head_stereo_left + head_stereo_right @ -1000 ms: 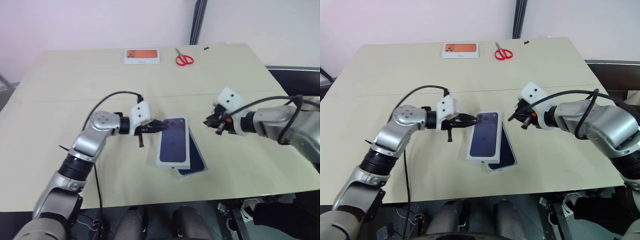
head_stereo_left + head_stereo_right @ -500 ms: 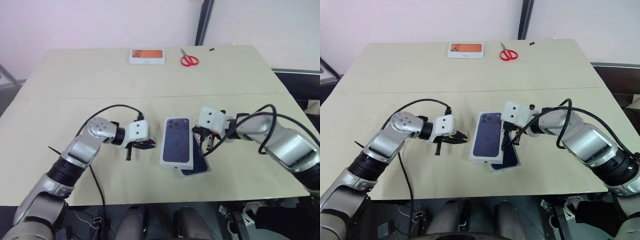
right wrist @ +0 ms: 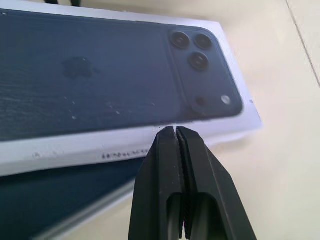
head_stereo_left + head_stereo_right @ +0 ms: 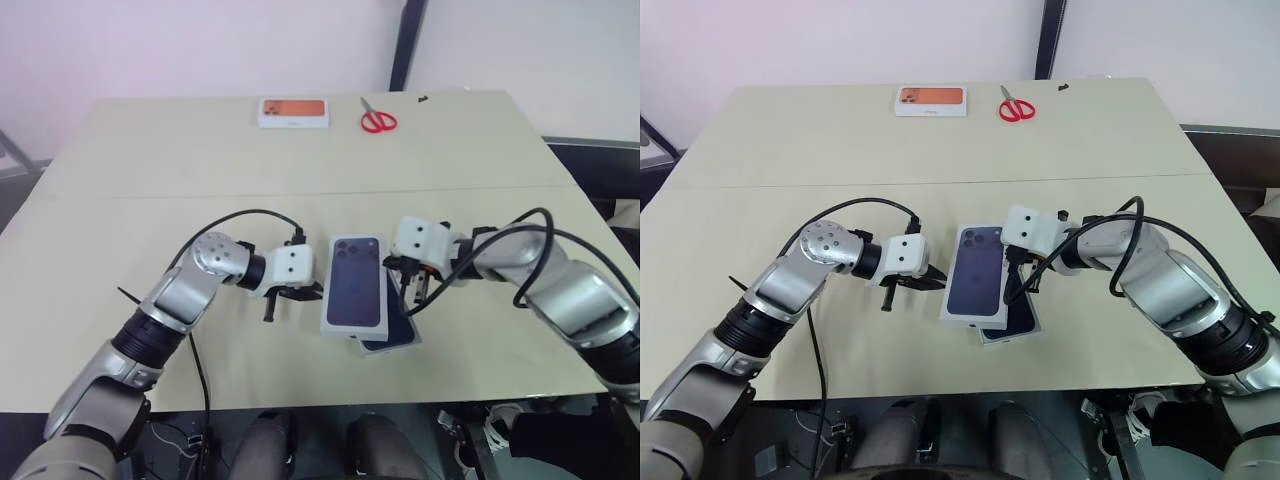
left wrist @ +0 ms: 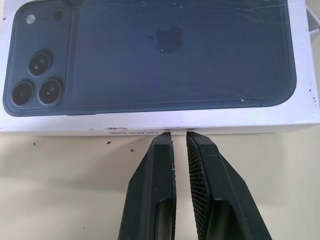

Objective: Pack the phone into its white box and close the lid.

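The lid (image 4: pixel 355 282), white with a dark phone picture, lies askew on top of the white box (image 4: pixel 1005 338). The box's lower right corner sticks out from under it. The phone (image 4: pixel 394 330) shows there as a dark navy surface inside the box. My left gripper (image 4: pixel 315 291) is shut, with its tips (image 5: pixel 178 136) against the lid's left long side and nothing between them. My right gripper (image 4: pixel 411 298) is shut too, with its tips (image 3: pixel 174 130) at the lid's right long side, near the camera end of the picture.
A small white box with an orange picture (image 4: pixel 294 112) and red scissors (image 4: pixel 378 121) lie at the far edge of the beige table (image 4: pixel 150 200). Black cables loop from both wrists. The lid and box sit close to the table's near edge.
The camera view has shifted. My right gripper has come in from the right to the lid's right side. My left gripper drew back, then moved right to the lid's left side.
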`<move>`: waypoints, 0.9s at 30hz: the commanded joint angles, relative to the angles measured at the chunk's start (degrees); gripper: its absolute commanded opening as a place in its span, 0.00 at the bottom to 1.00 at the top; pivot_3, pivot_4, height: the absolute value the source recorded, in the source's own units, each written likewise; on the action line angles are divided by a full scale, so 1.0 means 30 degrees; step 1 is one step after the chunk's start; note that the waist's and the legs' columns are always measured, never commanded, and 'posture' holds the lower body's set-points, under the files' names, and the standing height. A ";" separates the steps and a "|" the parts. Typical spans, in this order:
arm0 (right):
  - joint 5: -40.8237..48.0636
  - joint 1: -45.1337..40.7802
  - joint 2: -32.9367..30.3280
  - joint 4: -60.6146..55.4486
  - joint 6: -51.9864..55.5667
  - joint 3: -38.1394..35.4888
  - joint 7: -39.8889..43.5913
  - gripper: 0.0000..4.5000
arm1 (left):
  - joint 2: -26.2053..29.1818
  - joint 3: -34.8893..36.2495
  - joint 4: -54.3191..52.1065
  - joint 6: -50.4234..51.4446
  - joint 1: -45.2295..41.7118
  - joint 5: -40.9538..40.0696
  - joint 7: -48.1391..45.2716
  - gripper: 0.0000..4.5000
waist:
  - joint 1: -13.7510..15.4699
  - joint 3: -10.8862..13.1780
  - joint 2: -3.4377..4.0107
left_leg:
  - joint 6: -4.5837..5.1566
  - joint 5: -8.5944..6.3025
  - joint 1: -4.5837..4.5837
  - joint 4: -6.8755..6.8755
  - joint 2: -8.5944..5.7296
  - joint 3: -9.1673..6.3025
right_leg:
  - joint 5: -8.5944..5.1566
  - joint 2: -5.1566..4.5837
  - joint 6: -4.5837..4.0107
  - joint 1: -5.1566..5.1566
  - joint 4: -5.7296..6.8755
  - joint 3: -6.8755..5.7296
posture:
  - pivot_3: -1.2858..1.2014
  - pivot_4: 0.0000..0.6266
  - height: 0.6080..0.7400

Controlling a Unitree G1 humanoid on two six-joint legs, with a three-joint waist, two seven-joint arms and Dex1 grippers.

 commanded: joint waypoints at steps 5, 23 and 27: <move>-0.1763 0.0620 -0.0219 -0.0104 -0.1274 0.0111 0.0962 0.01 | -0.0427 0.0246 -0.0919 -0.0138 0.0009 -0.0255 0.0107 0.11 | -0.0013 0.0000 -0.0001 | -0.0001 0.0000 0.0000 -0.0001 -0.0001 0.0001 | 0.0000 0.0000 0.0000 -0.0002 0.0002 0.0001 | 0.52 0.24 1.00; -0.2211 0.1960 -0.0250 -0.1063 -0.1514 -0.0809 0.2529 0.01 | -0.1683 -0.0073 -0.3119 0.1523 0.0086 -0.1763 -0.0673 0.11 | 0.0003 0.0000 0.0000 | -0.0033 0.0019 0.0002 0.0007 -0.0002 -0.0001 | 0.0000 0.0001 0.0000 0.0002 0.0014 -0.0001 | 0.52 0.24 1.00; -0.2125 0.2512 -0.0739 -0.1527 -0.1536 -0.1197 0.2946 0.01 | -0.1742 -0.0370 -0.3282 0.1591 0.0102 -0.1653 -0.1039 0.11 | 0.0001 0.0000 0.0000 | -0.0028 0.0016 0.0002 0.0011 -0.0002 0.0000 | 0.0000 0.0002 0.0000 0.0007 0.0013 0.0001 | 0.52 0.24 1.00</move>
